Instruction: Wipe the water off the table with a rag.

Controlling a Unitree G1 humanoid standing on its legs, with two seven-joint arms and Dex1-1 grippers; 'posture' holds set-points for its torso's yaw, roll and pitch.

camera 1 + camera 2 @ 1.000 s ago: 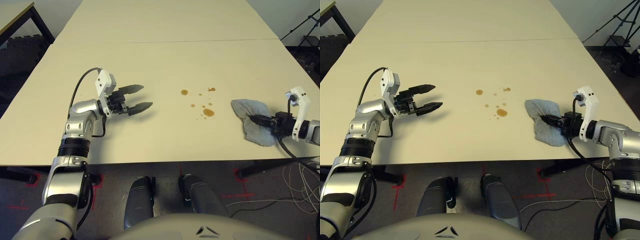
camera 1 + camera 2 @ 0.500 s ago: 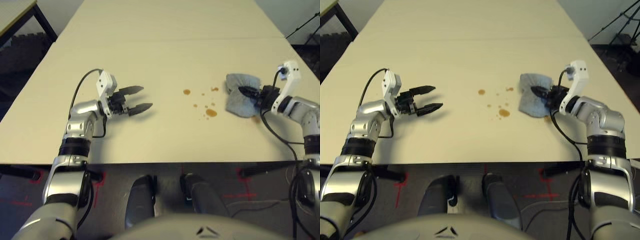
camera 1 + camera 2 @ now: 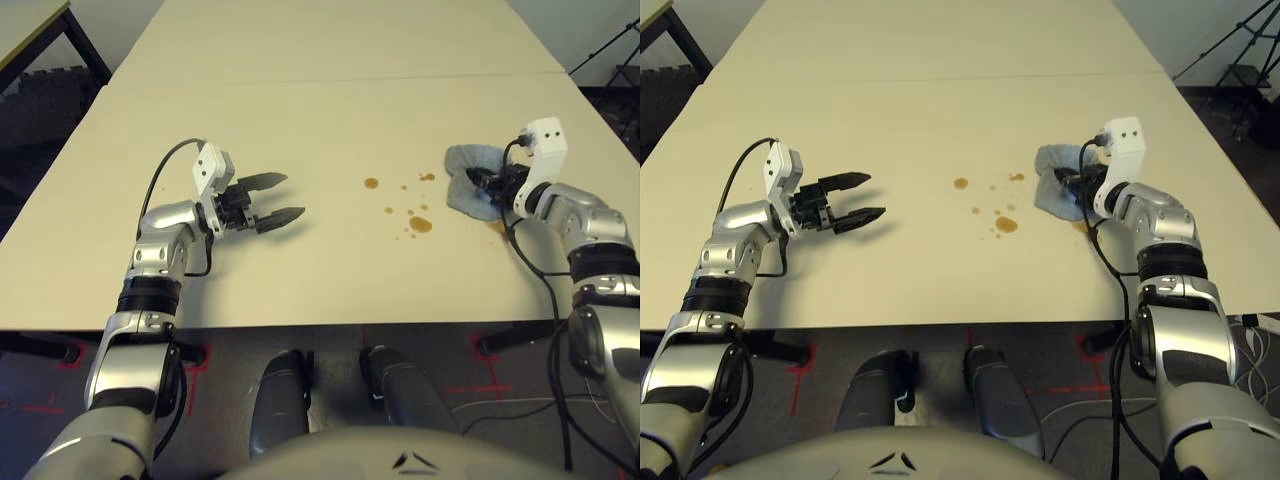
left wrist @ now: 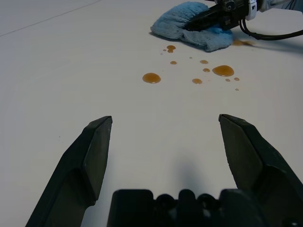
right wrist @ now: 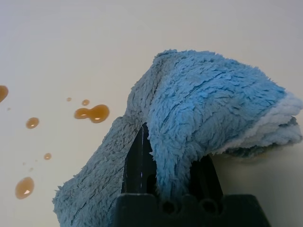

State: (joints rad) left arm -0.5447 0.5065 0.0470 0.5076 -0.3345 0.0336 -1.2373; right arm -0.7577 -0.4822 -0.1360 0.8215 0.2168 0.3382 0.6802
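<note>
From the head views, the right gripper [image 3: 1072,181] was clamped on the rag [image 3: 468,188], which lay bunched on the table [image 3: 300,120] just right of the water [image 3: 418,225]. The drops sat scattered between the rag and the table's middle, none of them covered. A faint amber smear [image 3: 497,226] showed beside the rag, under the right forearm. The left gripper [image 3: 284,197] hovered well to the left, fingers apart and holding nothing.

In the left wrist view, the spread fingers [image 4: 92,151] framed bare table, with the drops [image 4: 151,78] and rag [image 4: 187,23] beyond.

In the right wrist view, the fingers [image 5: 137,161] pinched a fold of rag [image 5: 208,104], the cloth draped over them, with drops [image 5: 92,113] just beside its edge.

The step in hand appeared to be bringing the rag to the spill. The next move likely called for pressing the cloth flat and sweeping it leftward across all the drops.
</note>
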